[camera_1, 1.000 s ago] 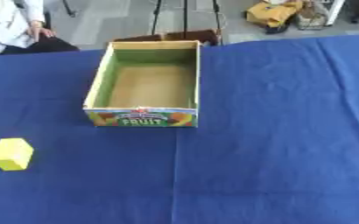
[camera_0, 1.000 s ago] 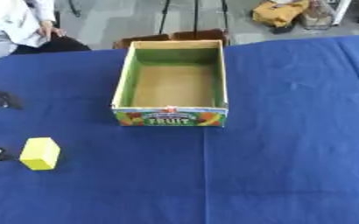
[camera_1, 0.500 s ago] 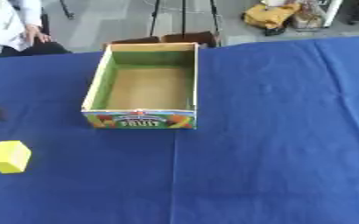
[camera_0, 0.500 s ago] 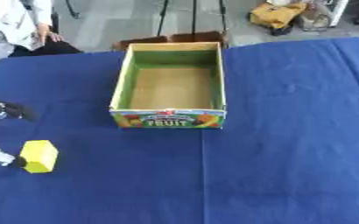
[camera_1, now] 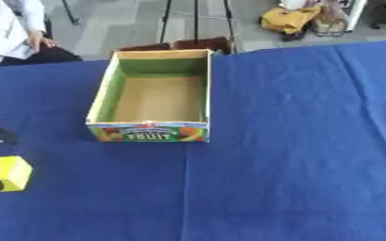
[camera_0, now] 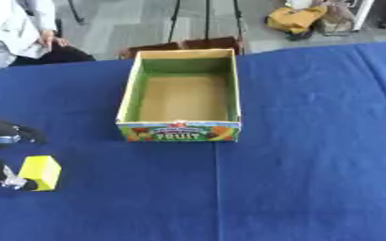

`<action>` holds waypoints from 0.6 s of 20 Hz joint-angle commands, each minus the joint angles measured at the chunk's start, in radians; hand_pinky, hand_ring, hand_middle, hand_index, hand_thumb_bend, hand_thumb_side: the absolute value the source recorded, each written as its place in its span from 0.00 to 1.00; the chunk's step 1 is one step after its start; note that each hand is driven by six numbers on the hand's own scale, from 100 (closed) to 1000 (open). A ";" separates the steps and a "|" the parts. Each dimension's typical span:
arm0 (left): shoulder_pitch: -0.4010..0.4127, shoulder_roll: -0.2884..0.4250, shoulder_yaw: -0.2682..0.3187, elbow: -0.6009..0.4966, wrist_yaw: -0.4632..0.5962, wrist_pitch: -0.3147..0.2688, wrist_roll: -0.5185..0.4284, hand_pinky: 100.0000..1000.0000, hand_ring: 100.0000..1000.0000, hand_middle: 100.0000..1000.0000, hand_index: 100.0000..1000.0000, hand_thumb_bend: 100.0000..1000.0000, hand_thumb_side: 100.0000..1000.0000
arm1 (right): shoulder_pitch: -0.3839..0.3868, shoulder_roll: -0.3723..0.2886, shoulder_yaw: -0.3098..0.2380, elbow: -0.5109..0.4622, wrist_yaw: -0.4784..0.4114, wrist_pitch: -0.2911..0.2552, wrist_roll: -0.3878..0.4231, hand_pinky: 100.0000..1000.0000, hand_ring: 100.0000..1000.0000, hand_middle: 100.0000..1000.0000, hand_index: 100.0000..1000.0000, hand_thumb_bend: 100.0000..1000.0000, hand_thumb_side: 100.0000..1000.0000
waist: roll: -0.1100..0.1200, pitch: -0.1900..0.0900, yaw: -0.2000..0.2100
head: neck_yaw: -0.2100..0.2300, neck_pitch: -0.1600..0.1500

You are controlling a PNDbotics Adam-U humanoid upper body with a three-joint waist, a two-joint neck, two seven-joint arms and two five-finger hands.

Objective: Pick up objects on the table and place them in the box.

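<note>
- The left hand [camera_0: 0, 155] enters at the left edge of the tabletop [camera_0: 311, 164]; only dark fingers [camera_0: 11, 133] show, one part above and one below, spread apart with the lower one touching the near left corner of the yellow block [camera_0: 41, 172]. Whether they are closing on the block I cannot tell.
- One yellow block lies on the blue cloth near the left edge, well apart from the box [camera_0: 182, 96] and nearer the viewer than the box's front wall.
- One box stands left of the middle, open at the top, long side running away from the viewer. Its inner walls are green, its floor is plain brown cardboard, and nothing lies inside. The front wall bears a printed fruit label with the word FRUIT.
- Between the block and the box the blue cloth is bare.
- To the right of the box the tabletop is a wide stretch of blue cloth reaching the right edge, with a faint crease running down from the box's front right corner.
- The right hand shows in neither view.
</note>
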 commanded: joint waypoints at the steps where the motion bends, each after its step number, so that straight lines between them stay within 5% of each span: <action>1: -0.018 0.019 0.005 0.015 -0.001 -0.049 -0.042 0.77 0.95 0.92 1.00 0.49 0.65 | -0.013 -0.012 -0.004 -0.018 -0.006 -0.001 0.003 0.64 0.71 0.57 0.77 0.00 1.00 | 0.013 -0.001 0.000 | 0.004 -0.012; 12: -0.014 -0.003 -0.006 0.066 0.040 -0.041 -0.042 0.71 0.88 0.81 1.00 0.40 0.63 | -0.012 -0.008 -0.010 -0.018 -0.003 0.000 0.002 0.64 0.71 0.56 0.77 0.00 1.00 | 0.009 0.008 0.000 | 0.010 -0.023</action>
